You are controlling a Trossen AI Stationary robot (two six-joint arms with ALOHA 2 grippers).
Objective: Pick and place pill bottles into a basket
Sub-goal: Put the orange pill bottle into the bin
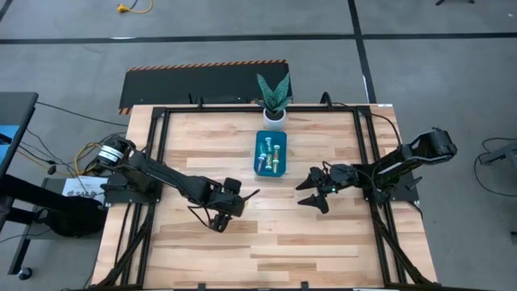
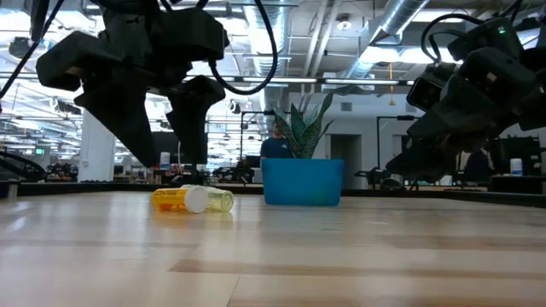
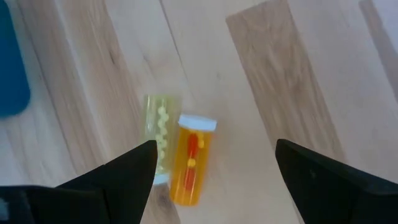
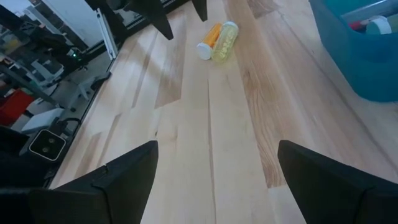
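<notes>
An orange pill bottle (image 3: 191, 163) and a yellow pill bottle (image 3: 159, 137) lie on their sides, touching each other, on the wooden table (image 1: 323, 234), well apart from the teal basket (image 1: 271, 153). Several more pill bottles (image 1: 270, 155) lie inside that basket. The left gripper (image 3: 214, 163) hovers directly above the lying pair, fingers spread wide and empty. The right gripper (image 1: 312, 191) hangs over the table on the basket's other side, fingers apart, holding nothing. A potted plant (image 1: 274, 99) stands just behind the basket.

Two pill bottles (image 3: 177, 155) lie touching — seemingly several more in the basket (image 1: 271, 153).
</notes>
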